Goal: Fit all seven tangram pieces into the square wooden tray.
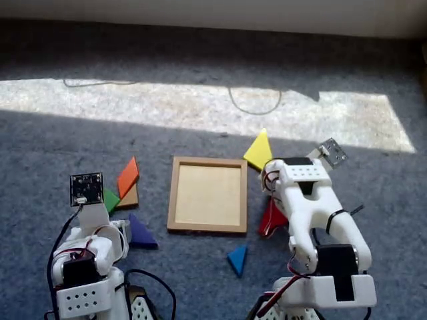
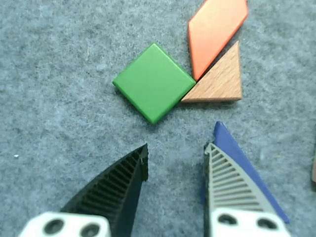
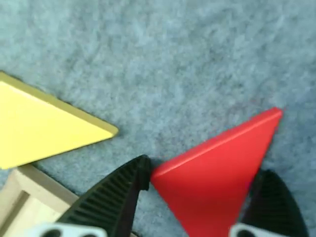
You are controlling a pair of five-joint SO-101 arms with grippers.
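Right gripper (image 3: 201, 170): nearest of all; jaws spread wide and straddling the red triangle (image 3: 222, 158), one finger at each side; a sensible stance for pinching a flat piece across its edges; whether the pads already press it I cannot tell
Red triangle: flat on the carpet between those jaws, not lifted; outside the tray
Yellow triangle (image 3: 44, 128): off to the black ribbed finger's side, apart from the red one; bare carpet between them leaves room to lift cleanly
Wooden tray (image 3: 19, 197): a corner sits right by that same finger; its floor is bare in the high view, so all seven pieces lie outside; the raised rim probably means pieces must go over it, not slide in
Small blue triangle (image 1: 237, 259): alone on the carpet, back toward the right arm's base
Left gripper (image 2: 176, 148): released, holding nothing, above bare carpet
Green square (image 2: 153, 83): just ahead of the left fingertips; tight against the wooden triangle (image 2: 219, 81), which borders the orange parallelogram (image 2: 217, 29); its free edges face away from them
Dark blue triangle (image 2: 232, 148): right beside the grey finger, partly under it
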